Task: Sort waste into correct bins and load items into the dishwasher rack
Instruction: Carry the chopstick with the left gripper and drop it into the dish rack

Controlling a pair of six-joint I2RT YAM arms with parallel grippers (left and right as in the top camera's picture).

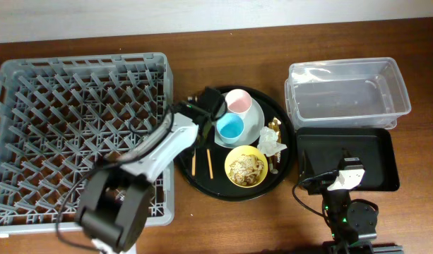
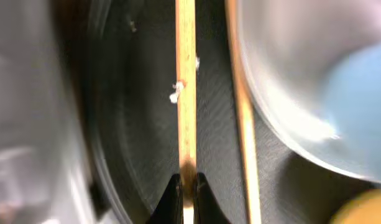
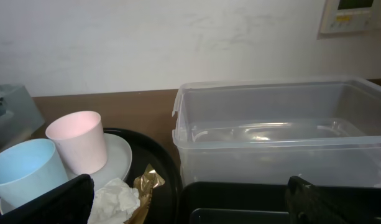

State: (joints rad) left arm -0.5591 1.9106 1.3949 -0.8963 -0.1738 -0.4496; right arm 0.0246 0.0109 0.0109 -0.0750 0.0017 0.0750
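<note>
Your left claw (image 2: 187,190) is drawn narrow onto one chopstick (image 2: 186,93), with a fingertip against each side of its near end. That stick is held just over the round black tray (image 1: 217,188), at about 7 o'clock on it. The second chopstick (image 2: 243,124) lies just beside it, on the side toward the plate (image 1: 254,121). The left wrist view is blurred.

Your right claw (image 3: 190,202) is spread wide and holds nothing. It hangs over the shallow black tray (image 1: 375,152) at 4 o'clock on the surface (image 1: 414,219), with the clear tub (image 1: 347,95) just beyond at 2 o'clock.

On the plate, at 1 o'clock of the round tray, the pink cup (image 1: 237,101) and blue cup (image 1: 229,127) stand side by side. The yellow bowl (image 1: 246,166) at 5 o'clock holds the food scraps (image 1: 246,168). The napkin (image 1: 273,143) and gold wrapper (image 1: 274,127) lie at 3 o'clock. The dishwasher rack (image 1: 75,127) fills the surface's 9 o'clock side.
</note>
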